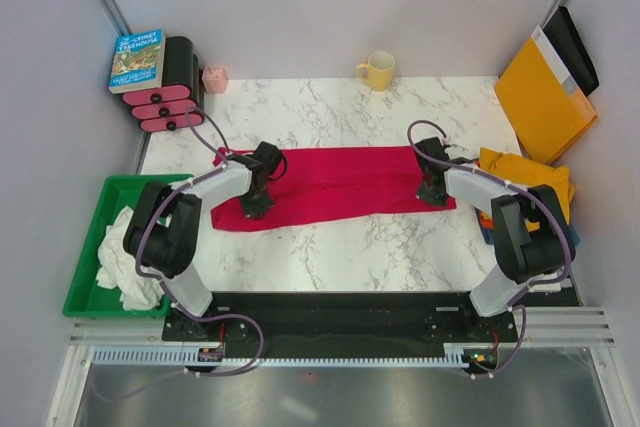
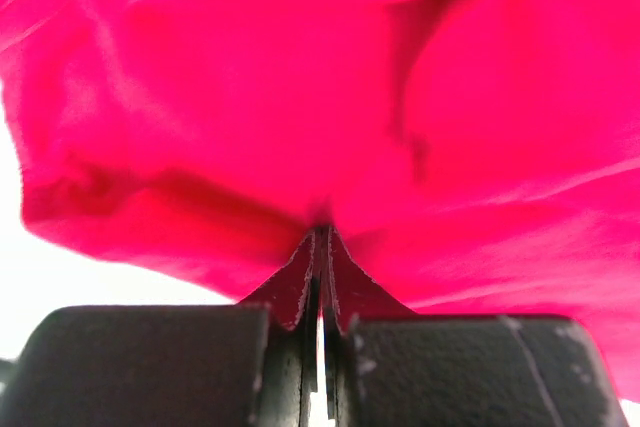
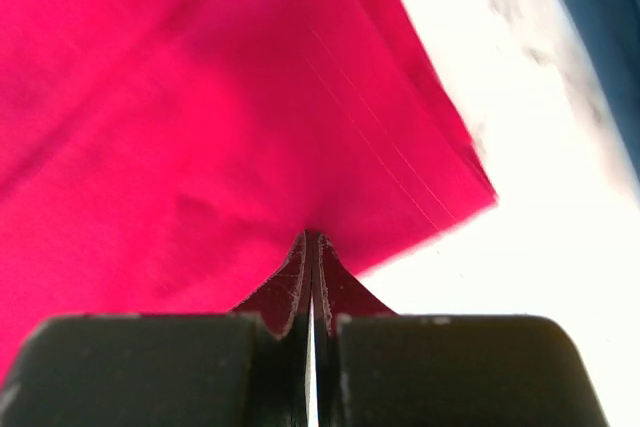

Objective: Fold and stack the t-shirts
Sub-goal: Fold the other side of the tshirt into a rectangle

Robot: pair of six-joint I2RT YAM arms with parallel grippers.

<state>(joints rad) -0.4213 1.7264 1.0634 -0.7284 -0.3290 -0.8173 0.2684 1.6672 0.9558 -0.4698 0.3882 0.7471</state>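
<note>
White marble tabletop [image 1: 380, 247]: crimson soft cloth t-shirt [image 1: 340, 182] folded in half lengthwise. Left tool [image 2: 321, 237] and right tool [image 3: 312, 239] are pinched closed on opposite ends. Likely limp, light; hold edges.

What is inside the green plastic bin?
A crumpled white cloth shirt lies in the green plastic bin; the left arm overlaps part of it, and anything beneath the cloth is hidden.

A t-shirt [image 1: 340, 182] lies folded in half lengthwise on the table [image 1: 400, 247]. Behind it stands a mug [image 1: 379, 70]; left of it a bin [image 1: 120, 197]; right of it, piled t-shirts [image 1: 525, 172].
</note>
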